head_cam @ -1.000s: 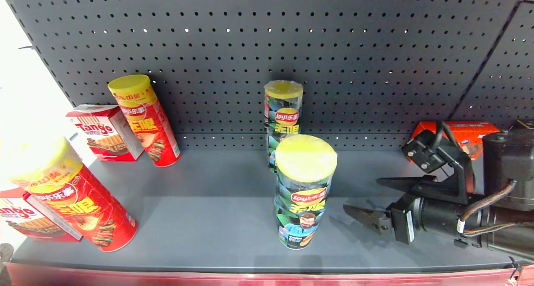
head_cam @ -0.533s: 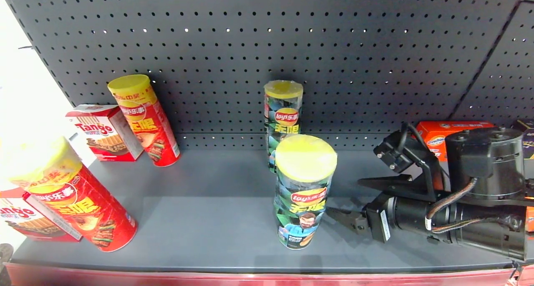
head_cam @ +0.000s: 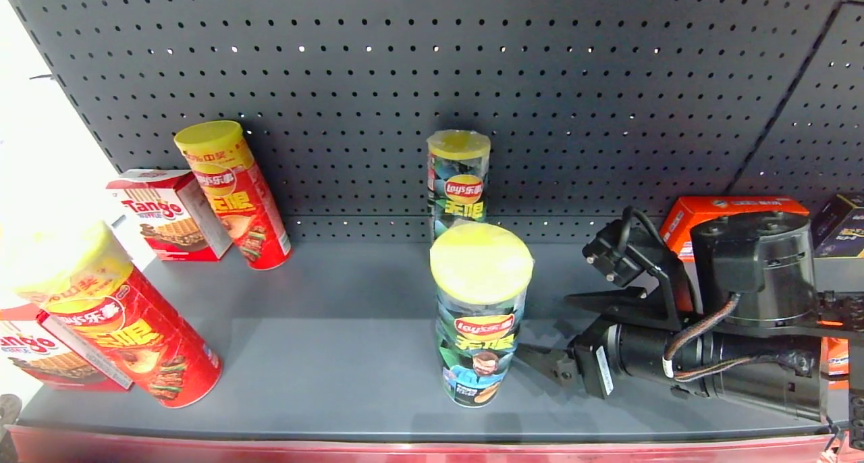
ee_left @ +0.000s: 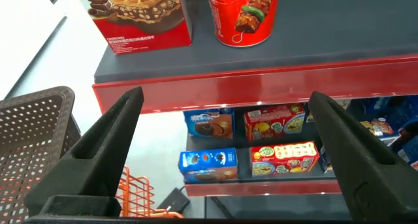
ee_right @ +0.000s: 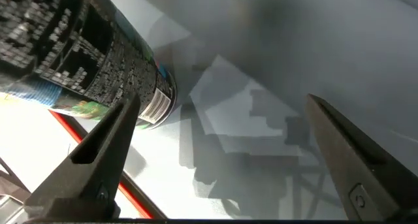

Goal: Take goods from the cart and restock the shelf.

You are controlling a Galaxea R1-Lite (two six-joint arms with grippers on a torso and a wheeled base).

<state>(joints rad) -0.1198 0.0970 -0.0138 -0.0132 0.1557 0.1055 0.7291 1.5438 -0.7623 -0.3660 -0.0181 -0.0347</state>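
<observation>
Fingers (head_cam: 607, 306) of right gripper (head_cam: 547, 327) apart, just beside green yellow-lidded cardboard chip can (head_cam: 480, 328), upright at front of grey metal shelf (head_cam: 324, 341). Judgement: centre can between fingers first, close slowly, or it tips.

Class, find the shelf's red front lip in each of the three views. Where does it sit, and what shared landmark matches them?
Head view: the lip runs along the bottom edge, in front of the green can.
Left wrist view: the lip runs under the red can and wafer box.
Right wrist view: the lip passes by the green can's base.
Shared landmark: the grey shelf board behind the lip.
</observation>
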